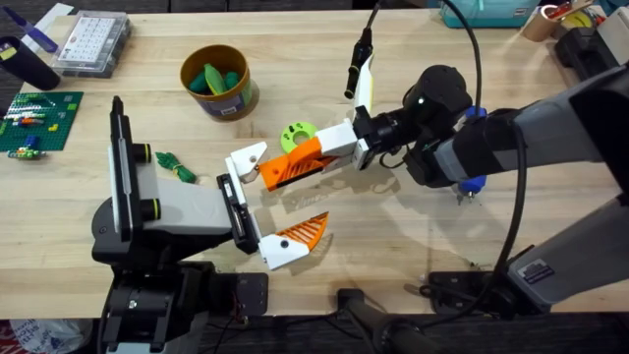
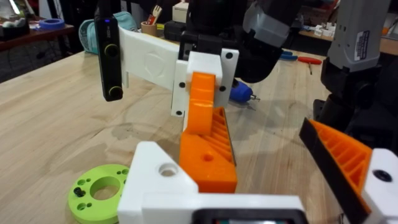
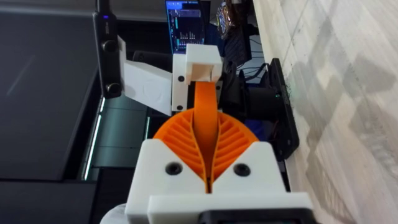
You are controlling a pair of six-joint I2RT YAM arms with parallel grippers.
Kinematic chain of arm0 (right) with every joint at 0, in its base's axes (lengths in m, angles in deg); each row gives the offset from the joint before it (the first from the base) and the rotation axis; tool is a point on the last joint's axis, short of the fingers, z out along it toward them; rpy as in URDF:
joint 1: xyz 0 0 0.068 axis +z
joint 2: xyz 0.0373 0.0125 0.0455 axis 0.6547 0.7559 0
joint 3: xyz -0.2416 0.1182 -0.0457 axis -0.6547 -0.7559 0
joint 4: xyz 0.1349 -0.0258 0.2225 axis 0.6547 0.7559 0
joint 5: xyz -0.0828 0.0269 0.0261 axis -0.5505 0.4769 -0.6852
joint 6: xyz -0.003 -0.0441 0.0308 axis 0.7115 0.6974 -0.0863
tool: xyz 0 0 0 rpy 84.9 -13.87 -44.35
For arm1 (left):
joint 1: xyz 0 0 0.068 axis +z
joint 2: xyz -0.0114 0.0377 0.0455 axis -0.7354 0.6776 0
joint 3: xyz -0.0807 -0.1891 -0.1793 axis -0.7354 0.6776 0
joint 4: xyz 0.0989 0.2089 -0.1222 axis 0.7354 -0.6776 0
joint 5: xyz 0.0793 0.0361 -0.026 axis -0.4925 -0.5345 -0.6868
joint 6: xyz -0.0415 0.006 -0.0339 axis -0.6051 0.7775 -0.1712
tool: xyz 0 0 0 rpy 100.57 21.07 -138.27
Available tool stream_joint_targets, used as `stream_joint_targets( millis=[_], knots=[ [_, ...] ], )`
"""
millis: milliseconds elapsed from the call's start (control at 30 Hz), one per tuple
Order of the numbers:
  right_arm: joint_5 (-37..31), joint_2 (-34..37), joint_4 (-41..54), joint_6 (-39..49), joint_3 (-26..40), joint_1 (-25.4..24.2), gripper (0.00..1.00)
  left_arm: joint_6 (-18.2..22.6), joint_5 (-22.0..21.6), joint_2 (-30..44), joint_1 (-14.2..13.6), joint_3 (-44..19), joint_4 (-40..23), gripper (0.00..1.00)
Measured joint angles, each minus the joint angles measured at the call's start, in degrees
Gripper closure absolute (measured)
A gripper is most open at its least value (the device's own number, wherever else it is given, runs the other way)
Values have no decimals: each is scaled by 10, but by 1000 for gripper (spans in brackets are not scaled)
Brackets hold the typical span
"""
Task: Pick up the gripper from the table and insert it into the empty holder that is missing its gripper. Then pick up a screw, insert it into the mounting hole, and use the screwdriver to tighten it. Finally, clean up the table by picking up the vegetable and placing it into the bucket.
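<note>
My right gripper (image 1: 329, 146) is shut on the gripper (image 1: 290, 167), an orange wedge (image 2: 208, 155). It holds the wedge at the holder (image 1: 234, 202), the empty white mount on my grey left arm. My left gripper (image 1: 280, 202) is open, and its ribbed orange finger (image 1: 295, 239) stands apart from the held piece. The dark green vegetable (image 1: 177, 167) lies left of the holder. The mustard bucket (image 1: 236, 103) stands behind with green pieces inside. A blue-handled screwdriver (image 2: 239, 92) lies under the right arm. A black screw stands in the lime-green ring.
A lime-green ring (image 1: 295, 131) lies just behind the held piece. A clear parts box (image 1: 93, 41), a dark cup (image 1: 25, 59) and a green baseplate with bricks (image 1: 34, 123) sit at the far left. A black stick (image 1: 359, 59) rises from the right wrist.
</note>
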Motion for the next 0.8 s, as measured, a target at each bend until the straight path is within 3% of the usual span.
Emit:
stream_joint_targets(
  millis=[800],
  knots=[
    [1, 1, -3, -3, 0, 0, 986, 0, -4, 2, 0, -2, -19, 15]
  ],
)
